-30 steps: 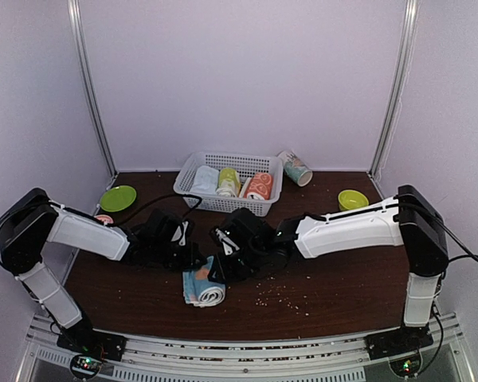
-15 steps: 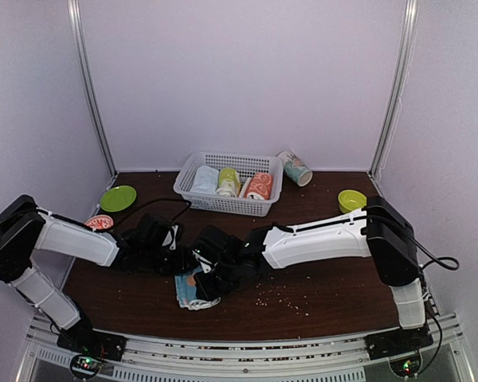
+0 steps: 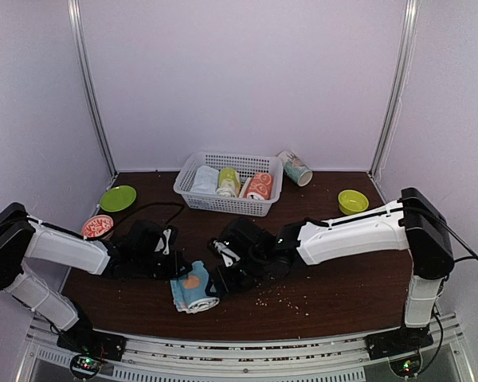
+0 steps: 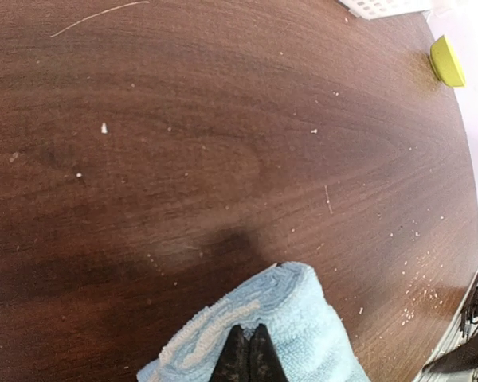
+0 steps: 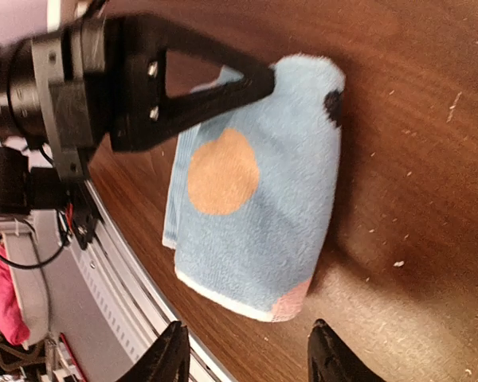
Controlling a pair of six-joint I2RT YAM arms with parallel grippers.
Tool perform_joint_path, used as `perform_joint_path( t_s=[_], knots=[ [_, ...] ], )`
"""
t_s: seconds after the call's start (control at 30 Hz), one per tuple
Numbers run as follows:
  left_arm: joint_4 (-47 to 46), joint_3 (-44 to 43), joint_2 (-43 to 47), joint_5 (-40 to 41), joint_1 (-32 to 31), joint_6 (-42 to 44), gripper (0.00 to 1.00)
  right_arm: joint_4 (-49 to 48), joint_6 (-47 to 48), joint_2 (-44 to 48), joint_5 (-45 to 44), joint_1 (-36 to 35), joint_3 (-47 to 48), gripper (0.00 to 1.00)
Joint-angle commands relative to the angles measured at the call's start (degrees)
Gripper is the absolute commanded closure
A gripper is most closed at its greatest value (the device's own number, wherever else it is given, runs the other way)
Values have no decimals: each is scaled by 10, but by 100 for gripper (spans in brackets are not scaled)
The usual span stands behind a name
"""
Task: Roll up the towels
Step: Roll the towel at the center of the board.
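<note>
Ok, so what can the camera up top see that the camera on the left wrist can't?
Only the top camera shows the white left arm and white right arm, the white plastic mesh basket, the round green plate and the patterned paper cup. Only the left wrist camera shows, up close, the left gripper shut at the edge of the light blue spotted cloth towel, with its curled layers. Both show that towel, the small yellow-green bowl and the dark brown wooden table.

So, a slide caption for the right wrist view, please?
Rolled light blue cloth towel with orange spot, closed left gripper at its edge, right gripper open.
</note>
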State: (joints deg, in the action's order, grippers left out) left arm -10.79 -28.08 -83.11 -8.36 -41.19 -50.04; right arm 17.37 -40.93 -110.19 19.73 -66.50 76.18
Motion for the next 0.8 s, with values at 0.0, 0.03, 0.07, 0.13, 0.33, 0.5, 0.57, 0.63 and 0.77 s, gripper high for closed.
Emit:
perform_joint_path(
  t_s=[0.0, 0.03, 0.07, 0.13, 0.33, 0.5, 0.57, 0.63, 0.77],
  knots=[
    [3, 27, 13, 18, -1, 13, 100, -155, -72, 18, 65, 48, -63, 48],
    [-1, 29, 13, 16, 0, 14, 100, -177, -84, 11, 78, 56, -71, 48],
    [-3, 32, 12, 17, 0, 14, 100, -197, -96, 1, 91, 64, -76, 48],
    [-8, 37, 10, 18, 0, 14, 100, -250, -127, -20, 124, 74, -85, 48],
    [-34, 55, 13, 11, -1, 6, 100, -326, -197, -84, 166, 77, -68, 48],
    [-55, 65, 9, 3, -2, -3, 100, -350, -238, -123, 173, 73, -60, 48],
    [-67, 70, 7, 0, -2, -7, 100, -349, -241, -134, 177, 68, -54, 49],
    [-81, 77, 3, -1, -3, -14, 100, -346, -248, -150, 191, 61, -37, 51],
    [-108, 85, -8, -8, -8, -29, 100, -363, -264, -163, 196, 58, -31, 74]
  ],
)
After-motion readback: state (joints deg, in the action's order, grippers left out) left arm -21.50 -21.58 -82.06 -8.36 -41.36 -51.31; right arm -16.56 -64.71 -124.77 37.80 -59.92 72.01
